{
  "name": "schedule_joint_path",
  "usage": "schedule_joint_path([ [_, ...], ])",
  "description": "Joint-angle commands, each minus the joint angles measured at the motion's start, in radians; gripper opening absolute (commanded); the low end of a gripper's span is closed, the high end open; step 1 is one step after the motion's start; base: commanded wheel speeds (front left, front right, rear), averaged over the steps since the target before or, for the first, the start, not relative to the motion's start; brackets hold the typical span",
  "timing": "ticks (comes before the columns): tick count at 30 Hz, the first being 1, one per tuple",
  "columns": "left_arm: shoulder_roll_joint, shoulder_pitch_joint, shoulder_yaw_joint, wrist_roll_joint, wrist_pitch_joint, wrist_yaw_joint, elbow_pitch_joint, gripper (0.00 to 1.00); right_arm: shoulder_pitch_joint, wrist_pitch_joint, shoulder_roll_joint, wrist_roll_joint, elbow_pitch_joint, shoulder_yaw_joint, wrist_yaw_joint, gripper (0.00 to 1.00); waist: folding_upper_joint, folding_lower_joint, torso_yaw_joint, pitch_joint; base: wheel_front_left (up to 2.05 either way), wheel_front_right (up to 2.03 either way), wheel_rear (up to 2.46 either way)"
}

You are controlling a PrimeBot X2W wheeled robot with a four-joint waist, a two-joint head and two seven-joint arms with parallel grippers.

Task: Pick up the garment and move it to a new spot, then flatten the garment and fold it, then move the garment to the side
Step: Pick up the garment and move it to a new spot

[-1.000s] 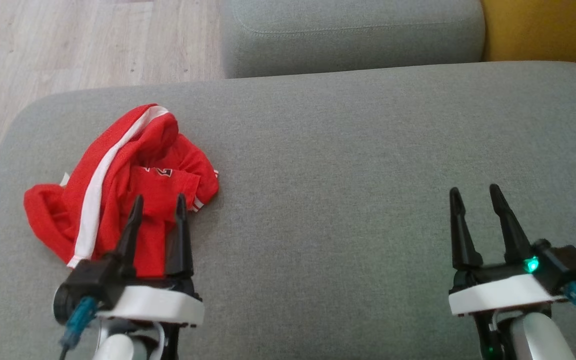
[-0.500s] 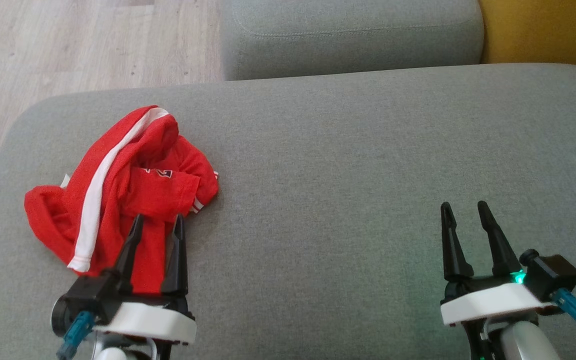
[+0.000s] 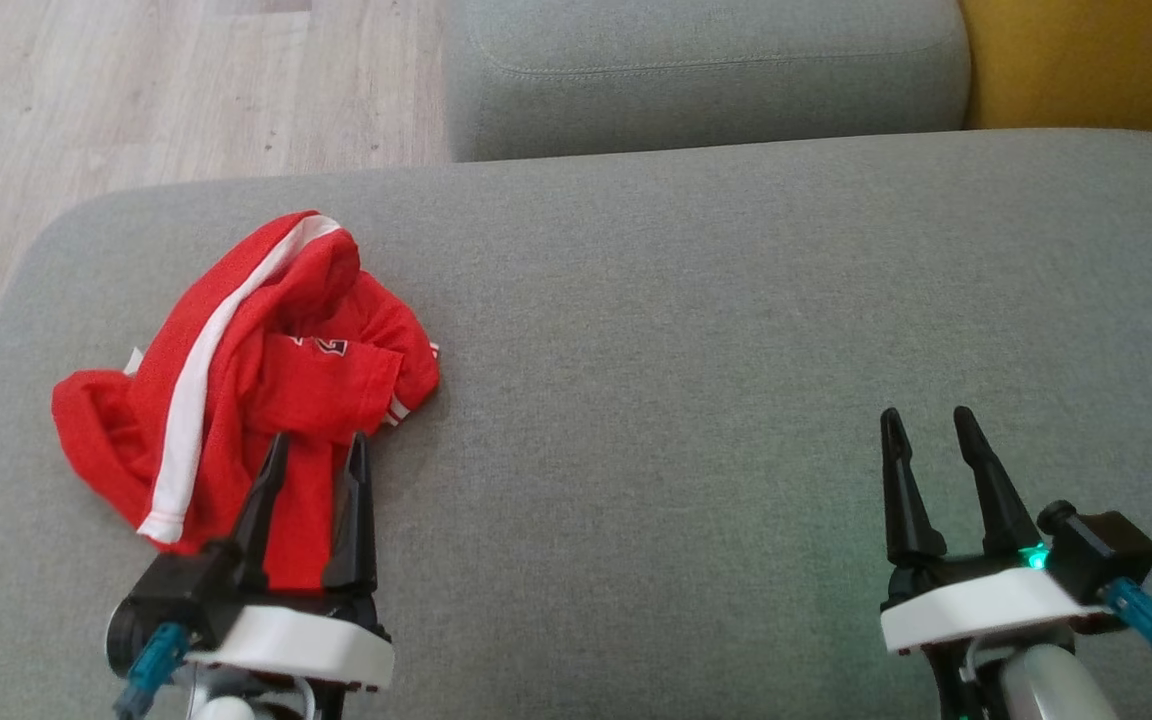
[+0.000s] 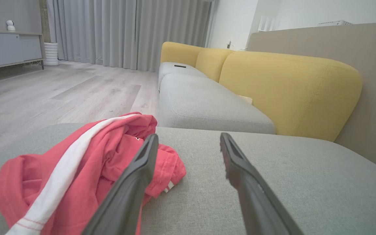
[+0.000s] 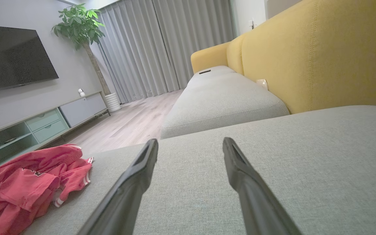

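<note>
A crumpled red garment with a white stripe lies bunched on the left part of the grey sofa cushion. My left gripper hovers open at the garment's near edge, fingertips over the red cloth, nothing between them. In the left wrist view the garment lies left of and under the left finger. My right gripper stands open over bare cushion at the lower right, far from the garment. The right wrist view has the garment at its lower left.
A second grey cushion lies beyond the seat, with the yellow backrest at the upper right. Wooden floor drops off past the cushion's far-left edge. A TV cabinet and plant stand across the room.
Both grippers have drawn back toward me and lower in the head view over the past second; most of that happened early. The garment lies as before.
</note>
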Motion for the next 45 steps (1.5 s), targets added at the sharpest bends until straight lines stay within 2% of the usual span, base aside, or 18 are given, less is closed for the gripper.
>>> schedule_joint_path([
  [1, -0.004, -0.042, 0.029, -0.004, -0.012, 0.003, -0.032, 1.0, -0.046, -0.011, -0.008, 0.003, -0.028, 0.027, -0.001, 1.0, 0.0, 0.0, 0.0, 0.0, 0.0, 0.0, 0.0],
  [11, -0.004, -0.043, 0.033, -0.023, -0.012, 0.003, -0.024, 1.0, -0.049, -0.011, -0.008, -0.033, -0.009, 0.043, -0.001, 1.0, 0.0, 0.0, 0.022, 0.001, 0.0, 0.0, 0.0],
  [31, -0.004, -0.027, 0.11, 0.0, -0.012, 0.012, -0.029, 1.0, -0.035, -0.011, -0.008, -0.03, 0.024, 0.132, -0.001, 1.0, 0.0, 0.0, 0.249, -0.034, 0.0, 0.0, 0.0],
  [39, -0.004, -0.019, 0.13, 0.007, -0.012, 0.001, -0.025, 1.0, -0.028, -0.011, -0.008, -0.013, 0.027, 0.154, -0.001, 1.0, 0.0, 0.0, 0.311, -0.042, 0.0, 0.0, 0.0],
  [45, -0.004, -0.016, 0.143, 0.015, -0.012, -0.005, -0.024, 1.0, -0.023, -0.011, -0.008, -0.005, 0.027, 0.166, -0.001, 1.0, 0.0, 0.0, 0.329, -0.042, 0.0, 0.0, 0.0],
])
